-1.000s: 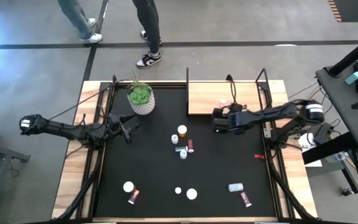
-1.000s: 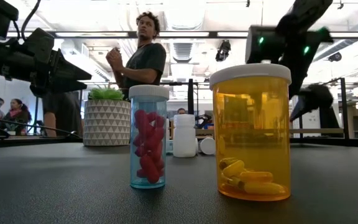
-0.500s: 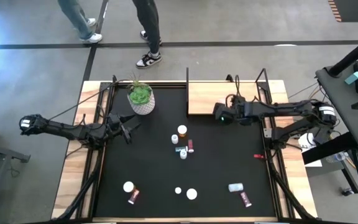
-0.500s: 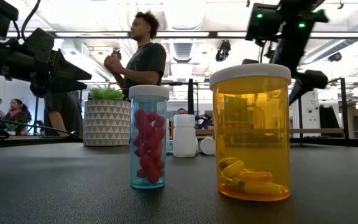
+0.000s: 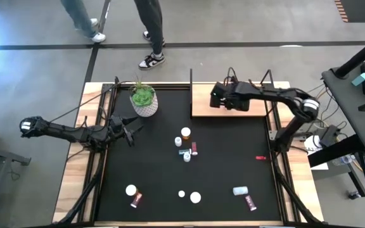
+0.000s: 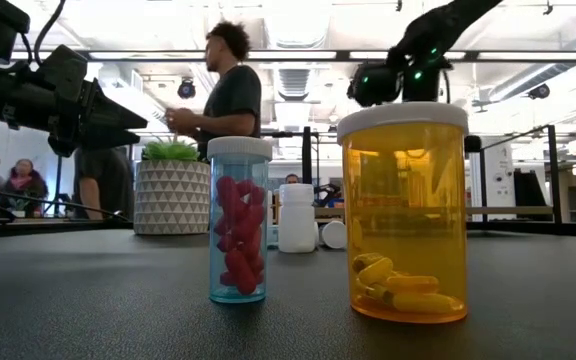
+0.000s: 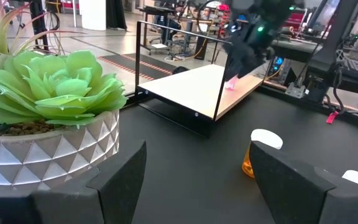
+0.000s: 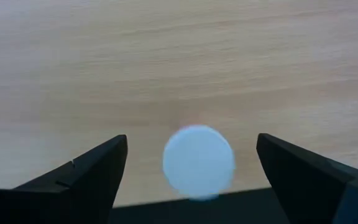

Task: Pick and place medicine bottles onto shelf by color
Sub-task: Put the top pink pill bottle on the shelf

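The black tabletop [image 5: 233, 164] is filling the middle of the high view, with the light-wood shelf [image 5: 201, 101] sitting at its upper centre. The right arm is reaching in from the right edge, its right gripper [image 5: 218, 96] hanging over the shelf board. From its wrist view, the fingers [image 8: 86, 171] are standing wide apart with a white-capped bottle [image 8: 198, 162] upright on the wood between them, touching neither. The left gripper [image 5: 129, 128] is waiting at the left of the frame, just below the plant pot [image 5: 144, 101], fingers apart and holding nothing.

Most of the medicine bottles are still lying on the tabletop: a cluster [image 5: 186, 144] at centre and several scattered along the lower edge [image 5: 195, 197]. In the low view, a blue-tinted bottle of red-pink pills [image 6: 239, 220] and an orange bottle [image 6: 403, 212] are standing in the foreground.

The risk I see is the right gripper pulling away crookedly: a finger clipping the small, light bottle would topple it or roll it off the shelf. The black upright posts [image 5: 191, 79] are also crowding the arm's way out.
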`<control>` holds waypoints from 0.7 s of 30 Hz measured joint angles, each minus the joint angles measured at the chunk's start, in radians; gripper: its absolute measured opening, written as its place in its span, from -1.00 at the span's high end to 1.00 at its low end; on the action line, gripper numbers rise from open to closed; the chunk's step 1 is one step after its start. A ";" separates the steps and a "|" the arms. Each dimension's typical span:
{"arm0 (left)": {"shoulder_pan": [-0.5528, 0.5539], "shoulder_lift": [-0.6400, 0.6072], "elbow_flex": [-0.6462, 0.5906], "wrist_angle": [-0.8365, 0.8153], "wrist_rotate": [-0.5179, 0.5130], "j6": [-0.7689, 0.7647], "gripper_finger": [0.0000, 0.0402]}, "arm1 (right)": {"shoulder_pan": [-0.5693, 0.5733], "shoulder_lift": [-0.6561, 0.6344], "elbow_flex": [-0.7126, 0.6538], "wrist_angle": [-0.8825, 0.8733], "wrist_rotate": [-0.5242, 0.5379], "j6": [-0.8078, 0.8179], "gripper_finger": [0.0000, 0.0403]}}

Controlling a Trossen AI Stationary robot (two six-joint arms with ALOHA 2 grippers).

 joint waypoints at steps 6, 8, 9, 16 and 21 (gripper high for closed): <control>0.000 0.000 0.000 0.000 0.000 0.000 -0.34 | -0.026 0.079 0.066 -0.034 -0.021 -0.030 -0.56; 0.000 0.000 0.000 0.000 0.000 0.000 -0.34 | -0.029 0.086 0.077 -0.047 -0.022 -0.032 -0.49; 0.000 0.000 0.000 0.000 0.000 0.000 -0.34 | -0.032 0.084 0.079 -0.051 -0.022 -0.032 -0.45; 0.000 0.000 0.000 0.000 0.000 0.000 -0.34 | -0.043 0.024 0.060 -0.054 -0.020 -0.016 -0.14; 0.000 0.000 0.000 0.000 0.000 0.000 -0.34 | -0.044 0.004 0.057 -0.053 -0.020 -0.014 0.06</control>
